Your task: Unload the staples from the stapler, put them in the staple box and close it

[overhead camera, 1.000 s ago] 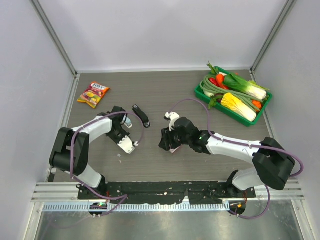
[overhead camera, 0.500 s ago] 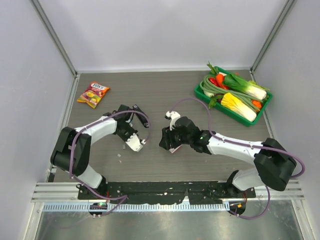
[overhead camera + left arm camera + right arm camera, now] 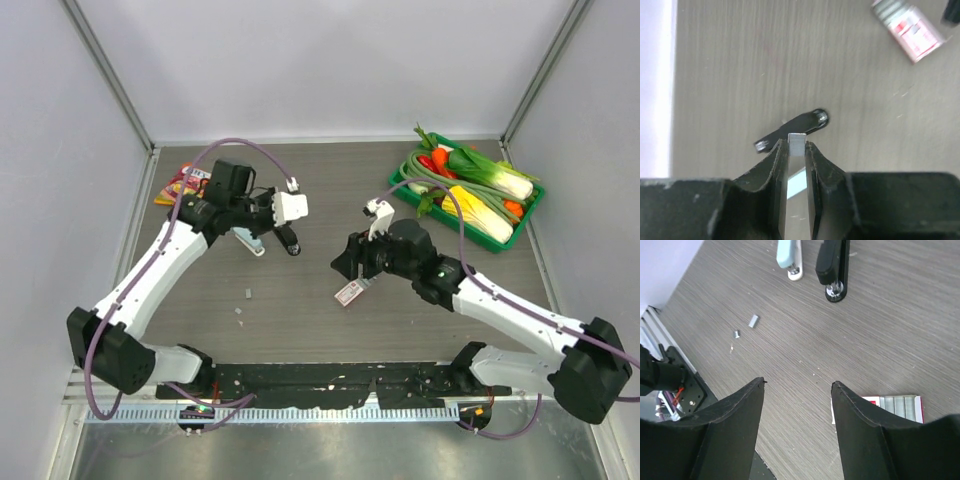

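The pale blue-grey stapler lies on the table at centre left, white tip (image 3: 794, 274) toward the front. My left gripper (image 3: 797, 142) is shut on a small grey stick of staples, which shows between the fingertips. My left gripper (image 3: 258, 225) hangs from a raised arm. The black stapler (image 3: 792, 130) lies on the table just beyond the fingertips. Two small staples (image 3: 754, 321) lie loose, nearer the front as staples (image 3: 247, 293). My right gripper (image 3: 797, 385) is open and empty above bare table.
A pink-and-white little box (image 3: 350, 292) with grey strips in it lies just below my right gripper (image 3: 342, 268). A green tray (image 3: 455, 225) of vegetables stands back right. A snack bag (image 3: 185, 185) lies back left, partly behind the left arm.
My left arm has risen and swung from low near the front toward the back, now over the black stapler. My right gripper has pulled back right, lifted and opened wider, uncovering the box.
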Motion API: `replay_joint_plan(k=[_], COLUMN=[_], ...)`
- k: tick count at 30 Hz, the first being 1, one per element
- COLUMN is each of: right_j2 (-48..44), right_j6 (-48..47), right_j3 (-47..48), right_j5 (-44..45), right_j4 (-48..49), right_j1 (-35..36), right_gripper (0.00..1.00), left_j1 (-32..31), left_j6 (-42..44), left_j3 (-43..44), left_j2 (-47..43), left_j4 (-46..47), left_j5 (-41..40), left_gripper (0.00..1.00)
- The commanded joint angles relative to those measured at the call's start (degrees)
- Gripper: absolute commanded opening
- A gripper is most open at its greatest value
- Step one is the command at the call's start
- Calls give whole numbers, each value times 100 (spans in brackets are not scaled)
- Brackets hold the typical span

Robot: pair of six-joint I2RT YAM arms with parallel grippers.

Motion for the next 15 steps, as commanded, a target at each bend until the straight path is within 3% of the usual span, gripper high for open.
replay_joint_plan(k=[1, 7, 10, 15], right_j2=[-458, -520, -643, -697], right_j6=[-51, 195, 117, 388], right_j3=[339, 595, 744, 902], right_j5=[-372, -1198, -1471, -2208], right_j4=[-37, 225, 200, 910], right_j1=[-72, -90, -90, -90], right_gripper=[62, 65, 65, 65], left_j1=[-8, 62, 184, 431], left_j6=[-2991, -5487, -6308, -8277], left_j3=[825, 1435, 1636, 1147], left_j2=[-182, -252, -279, -524], left_j4=[-321, -15, 170, 1627], left_j5=[943, 1911, 2165, 2895], left_gripper=[23, 23, 23, 25])
